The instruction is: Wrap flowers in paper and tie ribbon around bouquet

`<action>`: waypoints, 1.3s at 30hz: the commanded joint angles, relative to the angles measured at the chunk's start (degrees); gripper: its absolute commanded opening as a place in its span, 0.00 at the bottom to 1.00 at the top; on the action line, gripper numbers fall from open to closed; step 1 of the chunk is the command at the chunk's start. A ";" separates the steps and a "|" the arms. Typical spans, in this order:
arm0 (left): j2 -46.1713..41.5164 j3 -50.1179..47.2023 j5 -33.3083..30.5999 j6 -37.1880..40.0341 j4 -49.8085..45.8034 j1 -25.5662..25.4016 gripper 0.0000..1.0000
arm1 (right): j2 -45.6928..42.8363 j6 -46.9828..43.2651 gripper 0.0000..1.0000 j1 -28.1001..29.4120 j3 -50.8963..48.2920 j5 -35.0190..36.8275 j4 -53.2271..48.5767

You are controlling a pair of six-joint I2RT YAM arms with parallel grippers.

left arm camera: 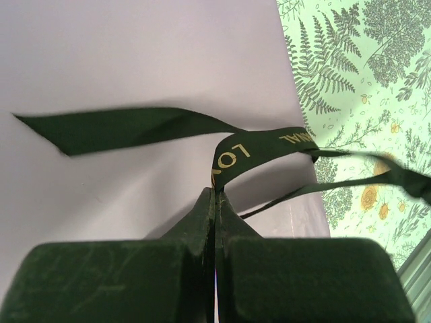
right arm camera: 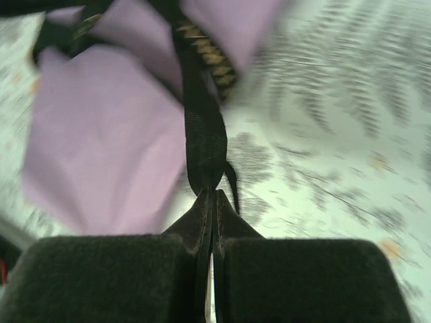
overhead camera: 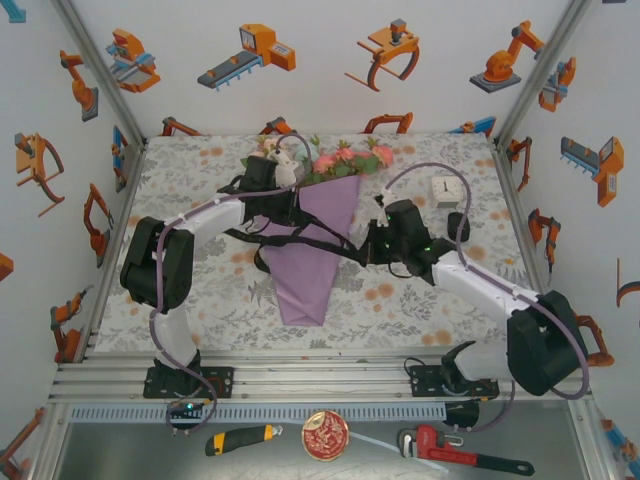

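While my two bases sit bolted at the near rail, both arms reach forward and bend inward over the fern-print tablecloth (overhead camera: 220,300), left elbow out toward the left wall, right elbow out near the right corner. Left claw (left arm camera: 215,194): pinched fully closed on the ribbon (left arm camera: 135,128), tips meeting over the paper (left arm camera: 135,47), close to its right edge. The ribbon loops up from my left tips, one flat tail off to the left, two thin strands going right over the tablecloth. Gold print on the loop: "LOV" readable, then "NAL" further along, rest hidden by the twist. Right claw (right arm camera: 214,195): also clamped closed on the ribbon, strand running straight up from the tips to the paper; gold lettering there too blurred to read. In the top view the ribbon crosses the middle of the bouquet (overhead camera: 318,280), which lies flat at table centre, cone point toward me, one claw on either side of it. Flowers (overhead camera: 345,158) stick out of the far, wide end, pink and white with green leaves. A white cube clock (overhead camera: 445,190) stands right of them, apart.
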 commanded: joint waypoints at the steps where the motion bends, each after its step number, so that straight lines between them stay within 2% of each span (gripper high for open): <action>1: 0.02 0.17 0.81 -0.45 -0.75 0.11 0.00 | -2.34 8.23 0.00 -0.59 -1.59 14.70 -5.61; 3: -0.22 -0.04 0.63 -0.19 -0.99 0.09 0.00 | -2.91 12.17 0.04 -0.53 -2.20 19.01 -8.08; 6: -0.48 -0.29 0.40 0.12 -1.28 0.12 0.00 | -2.24 16.02 0.25 -0.62 -0.81 24.87 -13.95; 7: -0.65 -0.47 0.40 0.12 -1.18 0.08 0.00 | -1.68 16.21 0.34 -0.64 0.06 25.48 -15.24; 8: -0.78 -0.54 0.43 0.12 -1.03 0.13 0.00 | -1.32 15.46 0.38 -0.64 0.68 25.05 -15.66; 11: -1.15 -0.84 0.24 0.04 -0.91 0.11 0.12 | -0.41 6.37 0.48 -0.64 1.44 16.39 -10.25; 12: -1.42 -1.04 0.14 0.01 -0.60 0.06 0.17 | -0.13 3.10 0.55 -0.63 1.31 12.52 -7.39; 13: -1.66 -1.23 -0.02 -0.14 -0.38 0.09 0.21 | 0.59 1.22 0.66 -0.65 1.30 9.87 -5.43; 14: -1.90 -1.48 -0.12 -0.22 -0.17 0.08 0.24 | 1.40 -0.82 0.71 -0.84 1.30 7.05 -3.74; 17: -2.71 -1.88 -0.85 -0.79 0.04 0.07 0.29 | 6.30 -7.21 0.73 -2.68 2.81 0.02 -2.06; 22: -5.43 -3.24 -2.51 -2.54 0.86 0.12 0.34 | 15.10 -19.25 0.75 -4.22 8.50 -4.47 -3.15; 24: -7.31 -3.76 -3.46 -3.50 0.60 0.11 0.35 | 19.19 -25.87 0.75 -4.24 11.08 -8.25 -3.47; 28: -12.90 -5.99 -7.83 -6.45 -0.04 0.18 0.36 | 25.21 -32.19 0.73 -4.25 15.55 -15.98 -5.43; 31: -18.20 -7.82 -14.09 -10.56 -2.00 0.42 0.36 | 28.18 -32.49 0.68 -4.39 17.38 -15.80 -5.83; 33: -21.37 -9.20 -20.33 -14.87 -4.57 0.90 0.36 | 29.63 -31.94 0.54 -4.68 18.68 -15.24 -6.55; 35: -24.82 -10.96 -26.59 -20.98 -7.94 2.08 0.36 | 29.89 -30.97 0.31 -4.92 19.23 -13.92 -7.12; 37: -27.09 -12.66 -31.59 -28.14 -12.06 3.92 0.36 | 28.12 -29.67 0.15 -5.50 18.61 -12.30 -6.92; 39: -27.94 -14.42 -32.44 -36.74 -16.25 7.22 0.36 | 25.20 -28.14 0.00 -6.16 17.57 -11.94 -6.48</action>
